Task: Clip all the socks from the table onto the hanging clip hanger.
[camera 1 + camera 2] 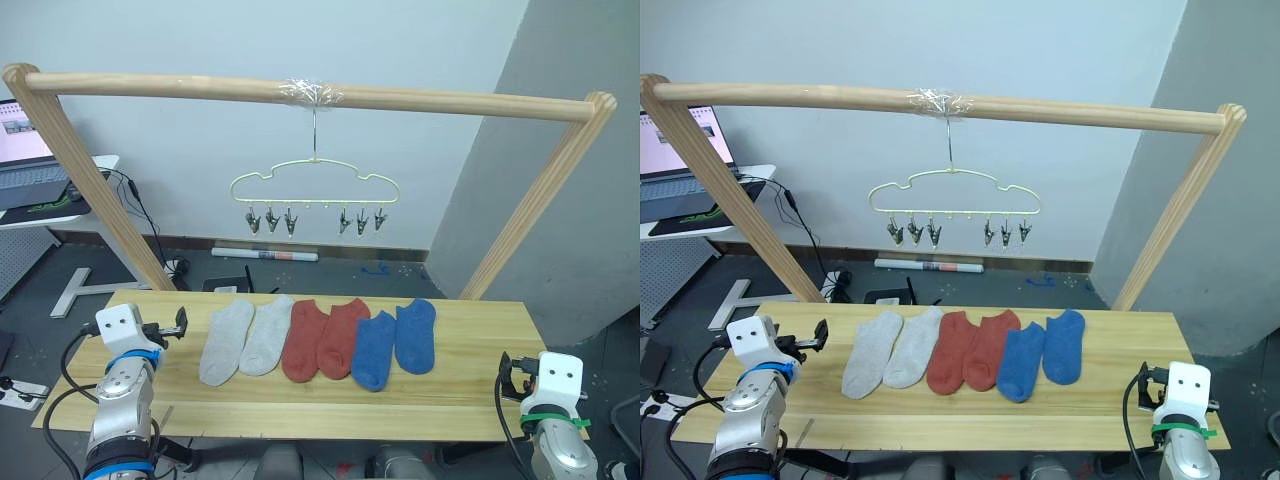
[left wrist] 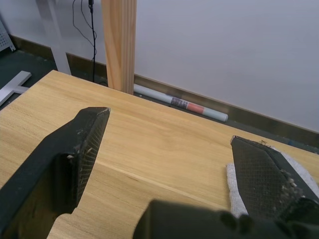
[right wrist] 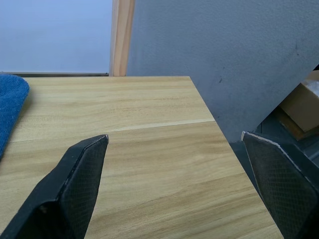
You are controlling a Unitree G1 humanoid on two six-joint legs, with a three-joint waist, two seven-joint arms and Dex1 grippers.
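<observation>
Between the two grippers, on the long light yellowish plank table (image 1: 470, 395), six short ankle socks lie flat in a row: two light grey socks (image 1: 245, 338) nearest the left gripper (image 2: 169, 149), two rust red socks (image 1: 322, 337) in the middle, and two blue socks (image 1: 395, 341) nearest the right gripper (image 3: 177, 149). Neighbouring socks touch or overlap at their sides.

At the table's left end, the left gripper hovers low over the wood with its two black fingers (image 2: 82, 144) spread wide and nothing between them. Bare planks lie ahead of it, and the edge of a grey sock sits just beside its inner finger. Beyond it stands a slanted leg of the round wooden pole frame (image 1: 90, 180).

Near the table's right end, the right gripper also has its black fingers (image 3: 82, 169) spread wide and empty, above bare wood. The table's end edge runs just outside its outer finger, and a blue sock lies well off to its inner side.

Well above and beyond both grippers, the thin pale yellow wavy wire clip hanger (image 1: 314, 180) hangs by its hook from the frame's top pole, over the sock row. Its six small dark clips hold nothing, with open air all around them.
</observation>
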